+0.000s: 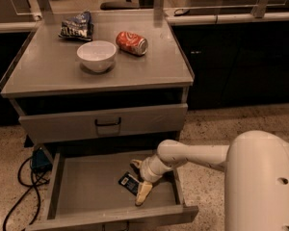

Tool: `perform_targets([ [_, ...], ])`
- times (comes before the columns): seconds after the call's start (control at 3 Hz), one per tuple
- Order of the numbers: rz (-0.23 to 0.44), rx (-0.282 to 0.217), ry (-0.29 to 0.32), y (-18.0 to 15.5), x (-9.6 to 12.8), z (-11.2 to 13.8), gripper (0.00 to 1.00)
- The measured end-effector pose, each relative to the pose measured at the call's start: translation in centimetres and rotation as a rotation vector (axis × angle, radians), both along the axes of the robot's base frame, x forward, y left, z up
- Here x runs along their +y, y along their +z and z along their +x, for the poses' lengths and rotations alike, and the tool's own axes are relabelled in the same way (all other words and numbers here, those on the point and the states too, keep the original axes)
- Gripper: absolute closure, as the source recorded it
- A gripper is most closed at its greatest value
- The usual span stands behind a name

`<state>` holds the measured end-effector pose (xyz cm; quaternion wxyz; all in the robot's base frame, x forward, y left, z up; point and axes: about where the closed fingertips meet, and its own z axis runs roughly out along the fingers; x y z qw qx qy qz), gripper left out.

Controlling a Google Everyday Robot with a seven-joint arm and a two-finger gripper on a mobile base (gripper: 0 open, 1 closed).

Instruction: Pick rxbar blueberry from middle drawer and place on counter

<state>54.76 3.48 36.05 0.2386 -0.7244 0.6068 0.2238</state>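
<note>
The rxbar blueberry (pixel 128 181), a small dark wrapper with a white patch, lies flat on the floor of the open middle drawer (pixel 86 192), right of centre. My gripper (pixel 139 179) reaches into the drawer from the right on a white arm. Its pale fingers are spread apart, one behind the bar and one (pixel 143 194) in front of it, so the bar lies between them. The counter (pixel 53 69) is the grey cabinet top above.
On the counter stand a white bowl (pixel 97 56), a red soda can (pixel 132 43) on its side and a blue chip bag (pixel 77 26). A shut drawer front with a black handle (pixel 108 124) sits above the open drawer. Black cables (pixel 19 179) lie on the floor at left.
</note>
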Motion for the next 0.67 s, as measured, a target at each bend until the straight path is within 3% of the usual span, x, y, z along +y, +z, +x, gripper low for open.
perform_targets([
  [0.33, -0.034, 0.012, -0.116, -3.0, -0.7, -0.3, 0.00],
  [0.67, -0.016, -0.031, -0.169, -2.8, -0.4, 1.4, 0.00],
])
